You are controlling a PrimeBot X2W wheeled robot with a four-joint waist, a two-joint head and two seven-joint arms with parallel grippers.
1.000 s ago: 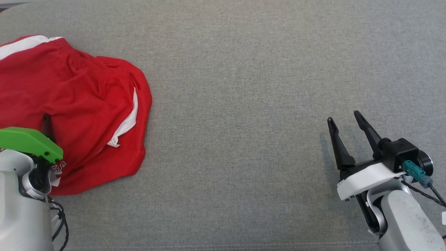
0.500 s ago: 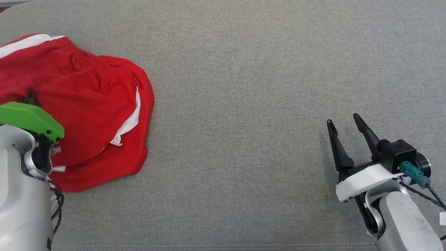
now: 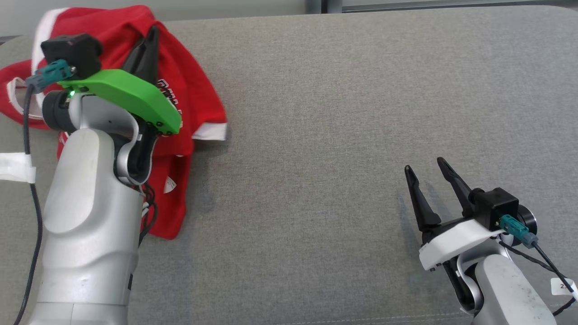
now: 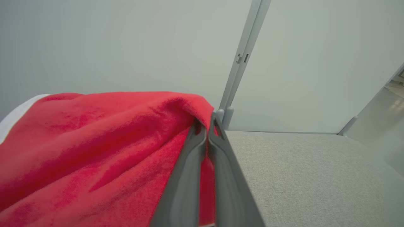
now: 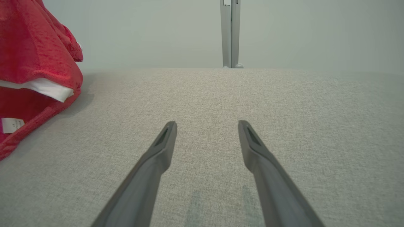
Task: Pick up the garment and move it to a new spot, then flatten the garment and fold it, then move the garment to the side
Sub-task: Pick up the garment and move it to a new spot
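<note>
Lifting step: left gripper [image 4: 209,121] clamped shut on a fold of the red garment [image 3: 194,95]; cloth hangs beneath it, hem apparently resting on the desk [image 3: 338,113]. Right gripper [image 3: 424,163] open, well apart. Advise raising clear before carrying sideways.

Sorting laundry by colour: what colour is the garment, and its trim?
The garment is red with white trim, clearest in the head view.

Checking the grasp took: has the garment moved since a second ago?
Yes. The garment has mostly risen off the grey table, bunched in the shut left gripper; it lay flat before.
</note>
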